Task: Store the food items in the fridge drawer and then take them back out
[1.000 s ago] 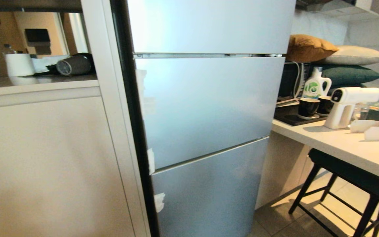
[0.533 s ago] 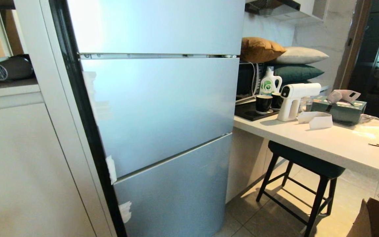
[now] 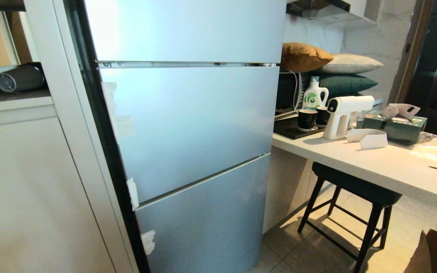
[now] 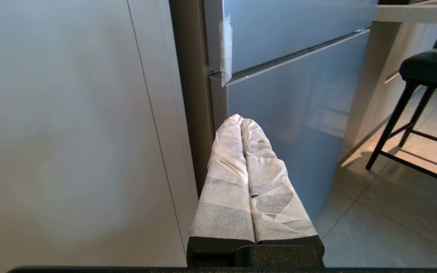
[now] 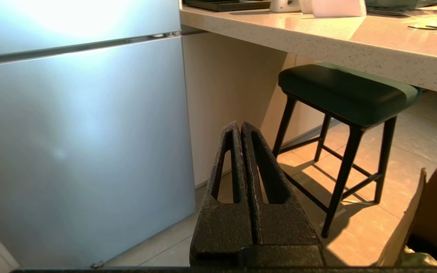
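So the fridge (image 3: pixel 188 125) is fully shut, all three silver door panels closed flush, which means the fridge drawer and the food items (potato and pepper) aren't visible anywhere; my guess is the drawer sits behind one of those doors, but I can't tell which. The step in hand looks like getting lined up to open a door.

The left gripper (image 4: pixel 241 120) hangs low in front of the fridge's lowest panel, close to its left edge, with its white-wrapped fingers (image 4: pixel 226 178) pressed together and holding nothing. The right gripper (image 5: pixel 240 126) is also closed and empty, pointing about level at the space beside the fridge's right side, toward the black stool (image 3: pixel 355 189) under the white counter (image 3: pixel 374 167).

How I'd do it well: the strip of tape (image 4: pixel 226 49) stuck on the fridge's left edge, right at the seam between middle and bottom panels, is probably the place to pull from. The fingers need to part before going in, then hook that edge squarely instead of sliding off the smooth door. The cabinet (image 3: pixel 32 189) sits tight against the fridge's left side, so there's little room there. Also keep the right arm clear of the stool while the door swings, and keep the base far enough back from the fridge that the door has room
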Available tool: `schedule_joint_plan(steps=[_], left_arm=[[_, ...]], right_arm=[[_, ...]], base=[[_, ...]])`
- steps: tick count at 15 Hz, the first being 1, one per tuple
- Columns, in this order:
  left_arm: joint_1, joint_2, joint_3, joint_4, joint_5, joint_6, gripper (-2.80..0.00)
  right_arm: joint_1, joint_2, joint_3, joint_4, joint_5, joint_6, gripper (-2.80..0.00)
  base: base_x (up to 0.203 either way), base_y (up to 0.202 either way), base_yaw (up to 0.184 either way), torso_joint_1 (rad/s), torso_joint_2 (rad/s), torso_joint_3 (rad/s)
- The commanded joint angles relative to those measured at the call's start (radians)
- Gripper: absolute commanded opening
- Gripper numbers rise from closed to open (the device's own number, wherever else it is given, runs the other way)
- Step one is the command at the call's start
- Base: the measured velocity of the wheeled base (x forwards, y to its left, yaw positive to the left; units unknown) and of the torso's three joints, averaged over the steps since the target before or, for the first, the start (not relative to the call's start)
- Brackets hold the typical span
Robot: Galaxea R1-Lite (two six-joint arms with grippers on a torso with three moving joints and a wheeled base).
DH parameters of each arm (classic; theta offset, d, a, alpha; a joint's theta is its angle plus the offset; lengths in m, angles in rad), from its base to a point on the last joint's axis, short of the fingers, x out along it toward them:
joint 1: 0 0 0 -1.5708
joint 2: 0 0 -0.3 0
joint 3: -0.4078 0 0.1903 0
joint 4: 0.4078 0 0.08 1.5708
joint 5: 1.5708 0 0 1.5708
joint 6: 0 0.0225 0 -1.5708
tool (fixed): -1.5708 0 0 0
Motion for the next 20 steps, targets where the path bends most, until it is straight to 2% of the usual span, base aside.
schedule_joint_plan(steps=[1, 2, 4, 6, 8, 12, 14, 16, 19, 20], left_arm=[[0.000, 0.000, 0.011, -0.002, 0.006, -0.009, -2.80], [-0.001, 0.000, 0.011, -0.004, 0.009, -0.039, -2.80], [0.000, 0.005, -0.036, -0.006, 0.007, -0.044, -2.80], [-0.002, 0.097, -0.193, 0.011, -0.021, -0.089, -2.80], [-0.008, 0.309, -0.312, 0.016, -0.081, -0.142, -2.80], [-0.051, 0.773, -0.497, -0.047, -0.275, -0.225, -2.80], [-0.081, 0.997, -0.565, -0.134, -0.303, -0.240, -2.80], [-0.115, 1.205, -0.626, -0.262, -0.237, -0.234, -2.80], [-0.156, 1.439, -0.714, -0.538, -0.054, -0.219, -2.80], [-0.162, 1.474, -0.753, -0.597, 0.032, -0.207, -2.80]], right_arm=[[0.000, 0.000, 0.000, 0.000, 0.000, 0.000, -2.80], [0.000, 0.001, 0.000, 0.000, 0.000, 0.000, -2.80], [0.000, 0.001, 0.000, 0.001, 0.000, 0.000, -2.80], [0.000, 0.000, 0.000, 0.000, 0.000, 0.000, -2.80], [0.000, 0.000, 0.000, 0.001, 0.000, 0.000, -2.80], [0.000, 0.001, 0.000, 0.000, 0.000, 0.000, -2.80], [0.000, 0.002, 0.000, 0.001, 0.000, 0.000, -2.80], [0.000, 0.001, 0.000, 0.000, 0.000, 0.000, -2.80], [0.000, 0.001, 0.000, 0.000, 0.000, 0.000, -2.80], [0.000, 0.001, 0.000, 0.001, 0.000, 0.000, -2.80]], base=[[0.000, 0.000, 0.000, 0.000, 0.00, 0.000], [0.000, 0.000, 0.000, 0.000, 0.00, 0.000], [0.000, 0.000, 0.000, 0.000, 0.00, 0.000], [0.000, 0.000, 0.000, 0.000, 0.00, 0.000], [0.000, 0.000, 0.000, 0.000, 0.00, 0.000], [0.000, 0.000, 0.000, 0.000, 0.00, 0.000], [0.000, 0.000, 0.000, 0.000, 0.00, 0.000], [0.000, 0.000, 0.000, 0.000, 0.00, 0.000], [0.000, 0.000, 0.000, 0.000, 0.00, 0.000], [0.000, 0.000, 0.000, 0.000, 0.00, 0.000]])
